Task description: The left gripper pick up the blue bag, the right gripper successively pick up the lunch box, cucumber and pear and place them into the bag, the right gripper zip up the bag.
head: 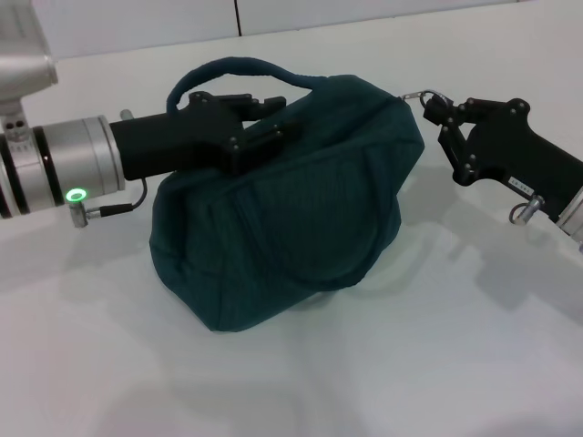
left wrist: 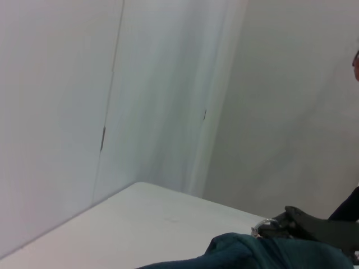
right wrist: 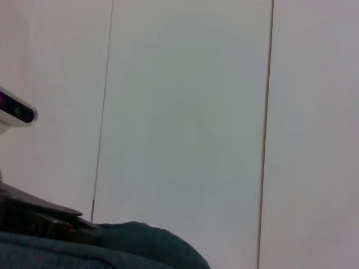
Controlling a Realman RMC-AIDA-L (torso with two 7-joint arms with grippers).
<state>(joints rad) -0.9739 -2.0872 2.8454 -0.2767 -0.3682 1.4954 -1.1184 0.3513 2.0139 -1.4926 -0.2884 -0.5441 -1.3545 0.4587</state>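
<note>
The blue bag (head: 291,218) lies bulging on the white table, its handle (head: 228,68) arching over the top. My left gripper (head: 264,126) reaches in from the left and is part open at the bag's upper edge. At the bag's right end my right gripper (head: 440,109) is shut on the metal zipper pull (head: 424,95). The left wrist view shows the bag's top (left wrist: 269,255) and the right gripper (left wrist: 289,221) at the pull (left wrist: 263,228). In the right wrist view the bag (right wrist: 140,246) shows low, with the left gripper's dark body beside it. The lunch box, cucumber and pear are out of view.
The white table (head: 410,364) spreads around the bag, with white wall panels (head: 364,9) behind it. A small camera unit (right wrist: 14,109) shows at the edge of the right wrist view.
</note>
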